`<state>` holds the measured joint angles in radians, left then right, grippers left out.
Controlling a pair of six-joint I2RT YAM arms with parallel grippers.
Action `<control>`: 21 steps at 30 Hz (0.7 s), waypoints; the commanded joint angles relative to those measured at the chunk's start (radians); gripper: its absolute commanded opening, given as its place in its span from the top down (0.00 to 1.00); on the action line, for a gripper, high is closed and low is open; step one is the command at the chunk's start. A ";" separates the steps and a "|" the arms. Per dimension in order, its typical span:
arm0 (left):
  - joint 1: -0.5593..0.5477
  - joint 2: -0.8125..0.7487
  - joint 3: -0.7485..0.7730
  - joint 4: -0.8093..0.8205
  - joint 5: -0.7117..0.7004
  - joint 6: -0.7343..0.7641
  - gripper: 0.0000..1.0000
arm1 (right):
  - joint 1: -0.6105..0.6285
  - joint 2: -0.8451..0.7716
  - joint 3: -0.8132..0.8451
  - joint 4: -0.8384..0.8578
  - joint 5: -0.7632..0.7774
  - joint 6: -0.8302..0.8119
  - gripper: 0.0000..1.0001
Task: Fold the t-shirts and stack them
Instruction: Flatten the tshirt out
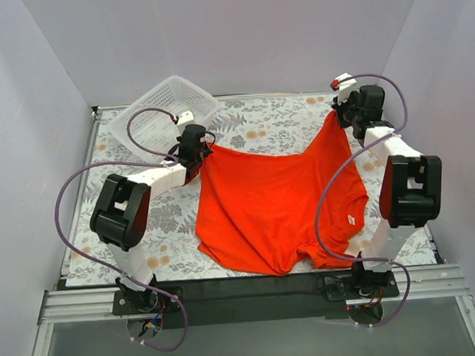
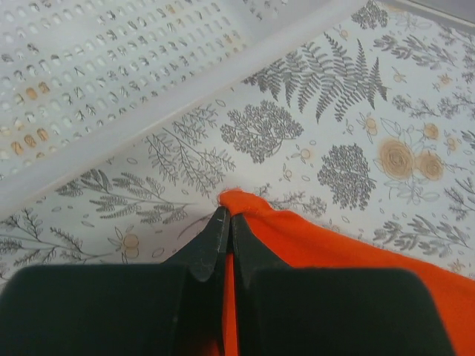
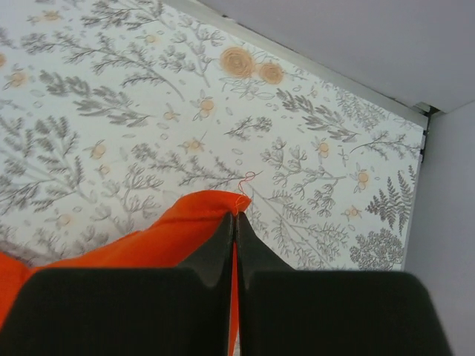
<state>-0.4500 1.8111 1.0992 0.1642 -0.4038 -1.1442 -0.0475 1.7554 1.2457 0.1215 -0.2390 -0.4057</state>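
Flat surface (image 1: pixel 275 127) w/ grey fern & pale-orange flower print fills the cell floor. One plain orange-red short-sleeved t-shirt (image 1: pixel 271 204) of thin fabric lies spread over its centre & right half. Its near edge is rumpled close to the arm bases, and its far edge sags btwn two held corners. White plastic lattice basket (image 1: pixel 164 98) sits at the far-left corner, just beyond the shirt's far-left corner. Black fingers of the left end effector (image 2: pixel 226 215) are clamped tight on that far-left corner, fabric poking out at the tips, low over the surface beside the basket wall. Same for the right end effector (image 3: pixel 235 219): fingers pinched together on the far-right shirt corner, near the surface's far-right edge. Thin loose orange thread (image 3: pixel 249 180) curls off that corner.
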 commanded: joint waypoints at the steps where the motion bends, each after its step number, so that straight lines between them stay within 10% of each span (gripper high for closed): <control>1: 0.000 0.025 0.068 0.110 -0.131 0.087 1.00 | 0.015 0.059 0.116 0.170 0.156 0.044 0.99; 10: 0.013 0.191 0.252 0.146 -0.138 0.204 1.00 | 0.034 0.271 0.323 0.198 0.167 0.070 0.99; 13: 0.013 0.185 0.283 0.094 -0.071 0.196 0.94 | 0.035 0.262 0.328 0.155 0.136 0.048 0.78; 17: 0.011 0.053 0.252 0.035 0.072 0.167 0.51 | 0.029 0.138 0.230 0.077 0.110 -0.022 0.30; 21: 0.013 -0.126 0.206 -0.107 0.204 0.109 0.42 | -0.008 -0.080 0.111 -0.164 -0.079 -0.147 0.19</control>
<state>-0.4412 1.9072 1.3144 0.1688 -0.3336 -0.9955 -0.0246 1.8755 1.4067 0.1207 -0.1619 -0.4332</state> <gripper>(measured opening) 0.570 0.793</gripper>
